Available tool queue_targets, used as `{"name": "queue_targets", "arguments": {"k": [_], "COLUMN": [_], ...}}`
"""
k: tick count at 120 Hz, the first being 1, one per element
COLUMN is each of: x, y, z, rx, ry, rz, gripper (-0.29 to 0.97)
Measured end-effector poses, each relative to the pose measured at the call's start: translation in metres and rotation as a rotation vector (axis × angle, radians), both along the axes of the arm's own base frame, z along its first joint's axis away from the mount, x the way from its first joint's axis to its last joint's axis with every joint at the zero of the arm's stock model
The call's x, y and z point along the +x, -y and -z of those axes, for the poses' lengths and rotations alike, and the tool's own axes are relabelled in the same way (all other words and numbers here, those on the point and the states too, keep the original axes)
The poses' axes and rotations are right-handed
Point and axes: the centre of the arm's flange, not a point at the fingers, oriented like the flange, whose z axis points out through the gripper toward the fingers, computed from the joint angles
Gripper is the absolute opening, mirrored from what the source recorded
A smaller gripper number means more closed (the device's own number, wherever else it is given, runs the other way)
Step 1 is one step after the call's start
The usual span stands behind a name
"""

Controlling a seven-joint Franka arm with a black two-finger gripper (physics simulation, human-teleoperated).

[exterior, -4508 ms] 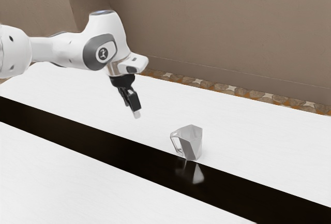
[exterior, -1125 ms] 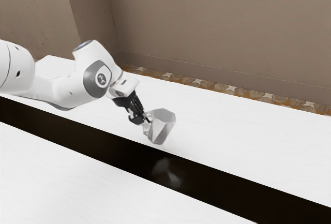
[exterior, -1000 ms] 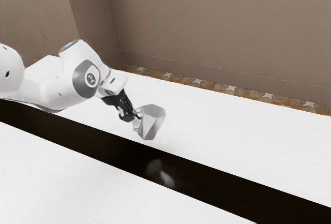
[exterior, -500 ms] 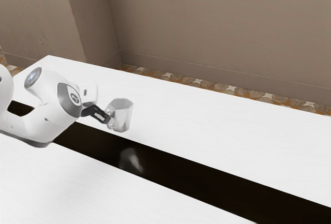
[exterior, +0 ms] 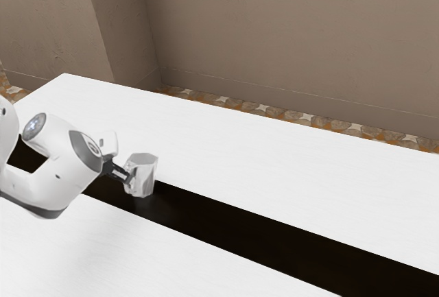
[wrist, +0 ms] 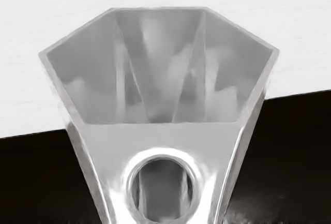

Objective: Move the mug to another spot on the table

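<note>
The mug [exterior: 141, 173] is a silvery, faceted cup with a hexagonal rim and a handle. It sits low at the edge where the white tabletop [exterior: 274, 153] meets the black strip [exterior: 226, 218], toward the exterior view's left. My gripper [exterior: 126, 173] is shut on the mug's handle side, coming in from the left. In the wrist view the mug [wrist: 160, 94] looms just under my hand, its open mouth and its handle ring [wrist: 162, 188] facing the camera.
A second white surface [exterior: 137, 256] lies in front of the black strip. Brown walls and a pebbled floor strip [exterior: 309, 119] run behind the table. White tabletop stretches wide to the exterior view's right.
My arm has carried the mug from the middle of the table far toward the exterior view's left and lowered it down to the tabletop's edge by the black strip.
</note>
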Motion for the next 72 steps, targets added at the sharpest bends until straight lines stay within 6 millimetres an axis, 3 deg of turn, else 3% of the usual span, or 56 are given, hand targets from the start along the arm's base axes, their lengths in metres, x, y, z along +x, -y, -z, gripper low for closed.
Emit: {"name": "queue_targets", "arguments": {"k": [49,72], "x": [-0.0022,-0.0023], "y": [0.0001,-0.0007], "z": [0.0080,0.0059], "rx": [-0.019,-0.030], "ry": [-0.015,-0.012], "rz": [-0.015,-0.026], "gripper": [0.47,0.58]}}
